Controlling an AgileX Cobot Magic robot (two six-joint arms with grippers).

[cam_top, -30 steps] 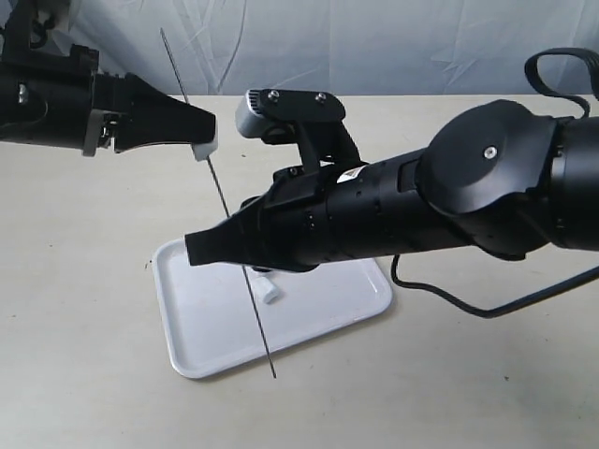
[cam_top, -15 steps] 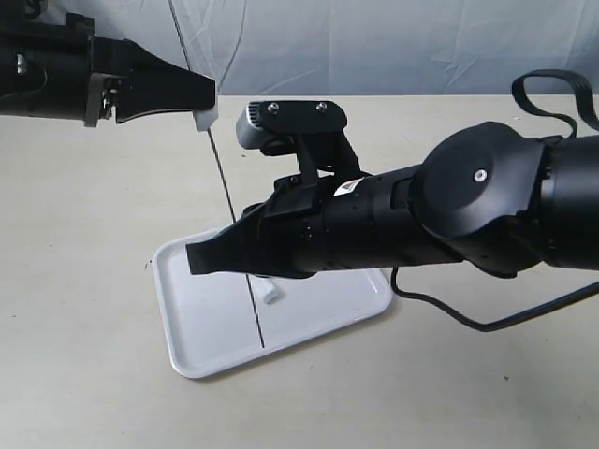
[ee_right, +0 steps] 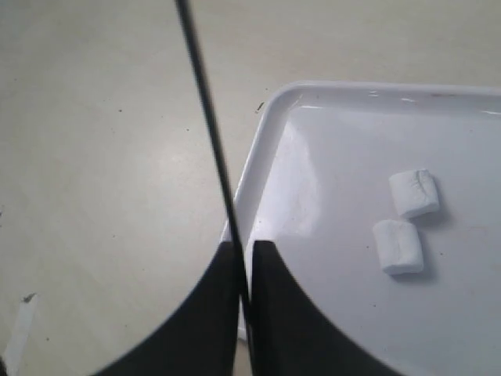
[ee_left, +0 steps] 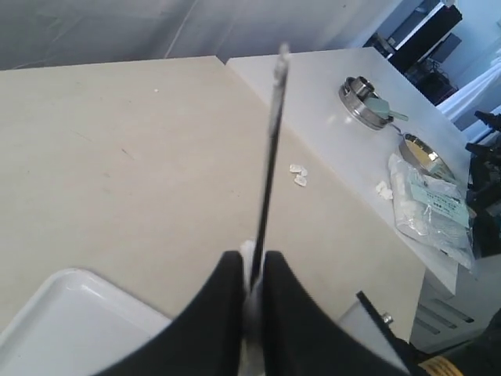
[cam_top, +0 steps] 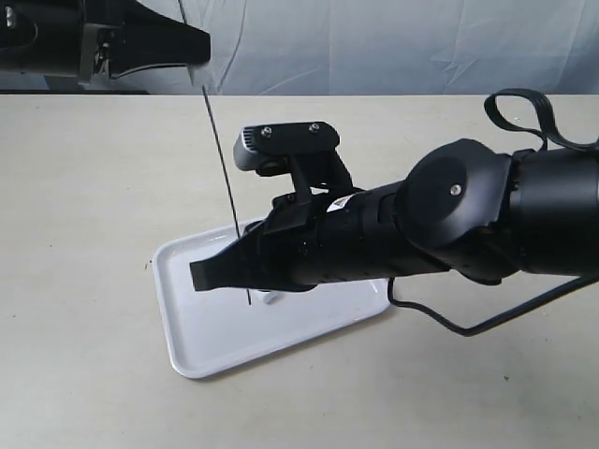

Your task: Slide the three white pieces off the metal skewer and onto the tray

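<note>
Your left gripper (cam_top: 202, 47) sits high at the left of the exterior view, clamped shut on the skewer (cam_top: 225, 178) near its upper end. In the left wrist view a white lump (ee_left: 250, 301) is squeezed between the fingers beside the rod. It may be 1 of the pieces, but too little of it shows to be sure.

From that grip the skewer's long axis runs almost upright. It leans slightly, so the top tips left and the lower point aims down and a little right. That point hangs over the tray (cam_top: 215, 337), which lies flat on the table (cam_top: 94, 234). You cannot tell from these views whether the tip touches the tray.

Further right, your right gripper (cam_top: 197, 274) reaches in low from the right side. Its fingers are closed around the rod's lower part, with only a thin slit between them in the right wrist view.

2 white pieces (ee_right: 415, 193) (ee_right: 398, 246) lie close together on the tray floor, off the skewer. In the exterior view only 1 peeks out under the right arm.
</note>
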